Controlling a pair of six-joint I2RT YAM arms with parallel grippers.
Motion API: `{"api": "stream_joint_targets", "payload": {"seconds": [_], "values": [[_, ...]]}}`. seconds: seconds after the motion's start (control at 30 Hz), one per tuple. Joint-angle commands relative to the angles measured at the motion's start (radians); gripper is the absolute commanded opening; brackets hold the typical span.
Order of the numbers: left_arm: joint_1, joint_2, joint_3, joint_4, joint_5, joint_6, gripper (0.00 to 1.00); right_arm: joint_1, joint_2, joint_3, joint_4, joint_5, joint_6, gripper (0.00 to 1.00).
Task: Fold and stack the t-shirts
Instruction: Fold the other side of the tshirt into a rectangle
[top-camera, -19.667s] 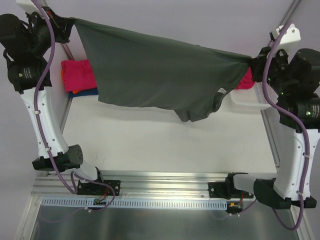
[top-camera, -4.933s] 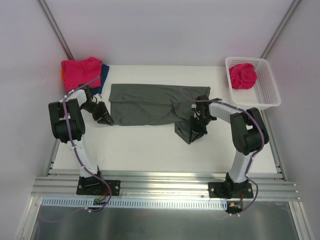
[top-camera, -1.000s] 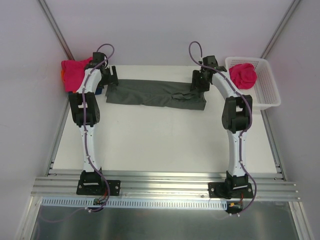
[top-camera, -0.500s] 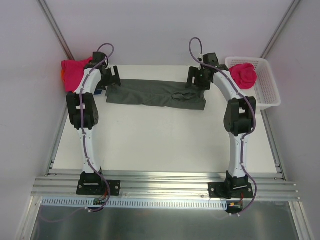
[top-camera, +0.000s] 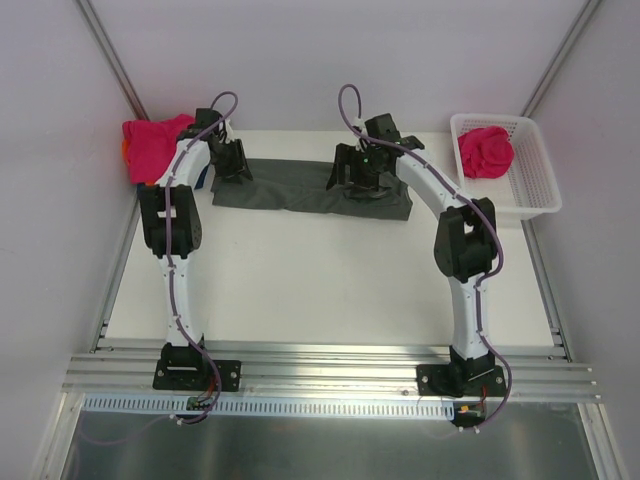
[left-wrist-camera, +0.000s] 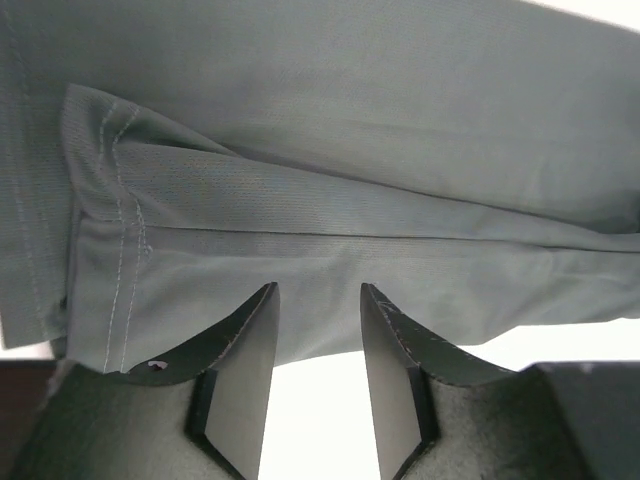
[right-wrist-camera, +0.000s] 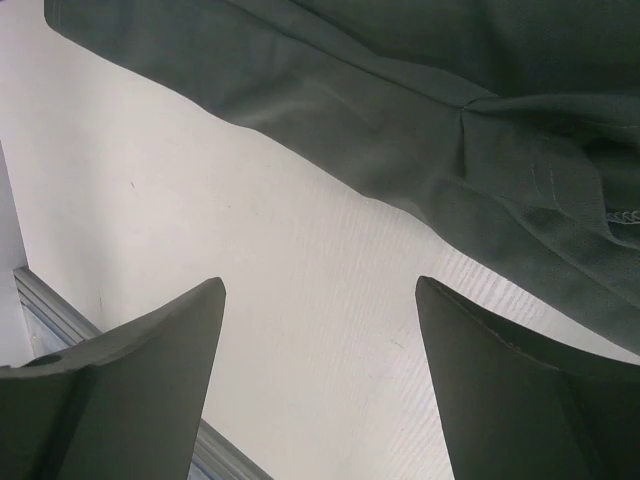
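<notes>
Top view: grey shirt partly covered near each end by the left gripper and right gripper; jaw gaps too small to read there. Upper left: pink shirt on top, orange sliver at its left edge, lower layers hidden by it and the left arm. Left wrist: shirt runs off top, left, right edges. Right wrist: shirt cut at top and right

The left gripper is hovering over the folded dark grey t-shirt.
Its two dark fingers are standing slightly apart, tips overlapping the cloth's near edge; a stitched hem is running down the left, white table showing between the fingers.
</notes>
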Motion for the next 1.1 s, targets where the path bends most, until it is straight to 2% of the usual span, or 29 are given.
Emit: {"api": "stream_joint_targets", "payload": {"seconds": [0.0,0.4,0.77,1.07], "values": [[0.003,0.024,-0.013,-0.020,0.064,-0.014,0.38,-0.010,0.006,-0.005,0.015,-0.022,0.029,0.81],[0.003,0.083,-0.006,-0.020,0.118,-0.048,0.42,-0.011,0.063,-0.022,-0.004,0.018,0.020,0.82],[0.003,0.087,-0.029,-0.024,0.114,-0.057,0.44,-0.051,0.165,0.084,-0.022,0.106,-0.023,0.84],[0.003,0.075,-0.052,-0.027,0.109,-0.051,0.44,-0.076,0.135,0.107,-0.018,0.097,-0.020,0.84]]}}
